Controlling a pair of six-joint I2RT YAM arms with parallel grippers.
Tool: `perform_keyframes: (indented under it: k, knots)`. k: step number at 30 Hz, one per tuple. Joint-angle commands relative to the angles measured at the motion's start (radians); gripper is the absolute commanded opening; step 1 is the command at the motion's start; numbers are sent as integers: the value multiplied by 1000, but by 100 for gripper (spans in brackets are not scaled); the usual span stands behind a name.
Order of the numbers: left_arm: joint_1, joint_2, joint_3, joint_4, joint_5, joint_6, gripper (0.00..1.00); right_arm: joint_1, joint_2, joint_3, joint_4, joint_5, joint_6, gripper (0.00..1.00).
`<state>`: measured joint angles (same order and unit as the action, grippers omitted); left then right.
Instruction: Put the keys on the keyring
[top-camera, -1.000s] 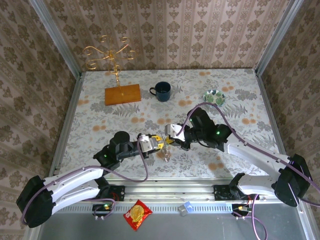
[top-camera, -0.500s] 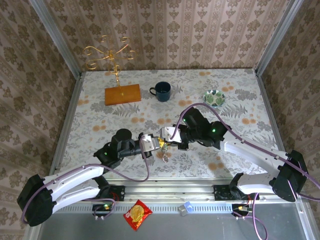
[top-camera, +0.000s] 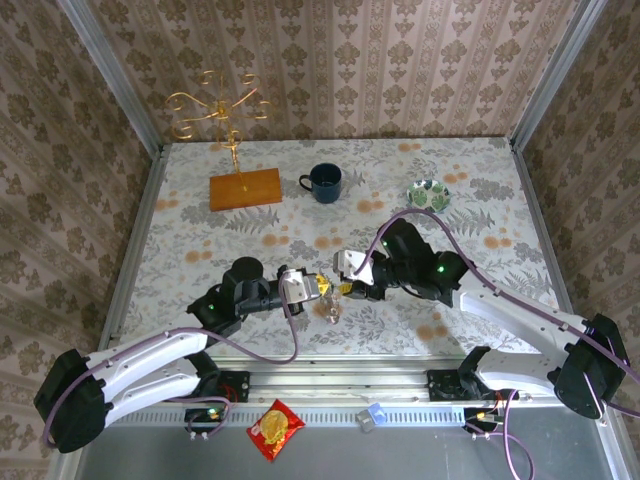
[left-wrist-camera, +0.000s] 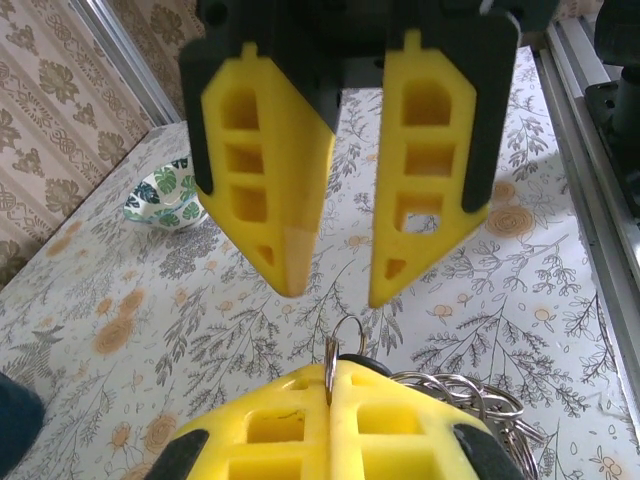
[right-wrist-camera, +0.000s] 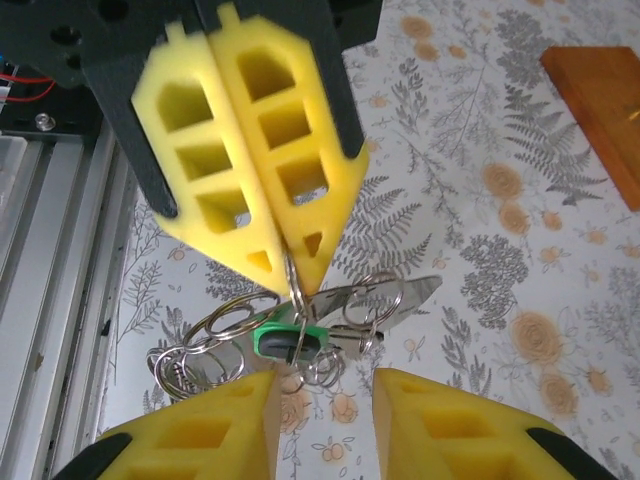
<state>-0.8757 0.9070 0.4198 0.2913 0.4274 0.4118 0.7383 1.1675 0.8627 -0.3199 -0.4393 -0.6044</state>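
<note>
My left gripper (top-camera: 320, 286) is shut on a small metal keyring (left-wrist-camera: 345, 345), which stands edge-up between its yellow fingertips. From that ring hangs a bunch well above the table: a key with a green head (right-wrist-camera: 290, 340), a silver key blade (right-wrist-camera: 395, 297) and several loose rings (right-wrist-camera: 205, 345). In the top view the bunch (top-camera: 330, 310) dangles below the two grippers. My right gripper (right-wrist-camera: 327, 378) faces the left one tip to tip, open, with its jaws apart on either side of the bunch and nothing between them. In the left wrist view the right gripper (left-wrist-camera: 338, 295) stands just beyond the ring.
A dark blue mug (top-camera: 324, 182) and a leaf-patterned bowl (top-camera: 429, 193) stand at the back. A wooden block (top-camera: 245, 188) carries a gold wire stand (top-camera: 215, 105) at the back left. A red snack packet (top-camera: 275, 428) lies on the front rail.
My right gripper has opened and drawn back a little to the right. The left gripper has shut on the ring, and the bunch now hangs from it alone.
</note>
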Motion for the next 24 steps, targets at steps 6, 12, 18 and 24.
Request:
perform_keyframes:
  k: [6,12,18,24]
  knots:
    - [3,-9,-4,61,27,-19,0,0,6,-21,70,-64,62,30]
    - [4,-8,-6,70,27,-19,0,0,18,-17,75,-62,65,25]
    - [3,-4,-4,83,27,-24,0,0,27,-4,58,-69,52,15]
    - [3,-10,-9,94,29,-30,0,-18,19,-4,37,-52,47,0]
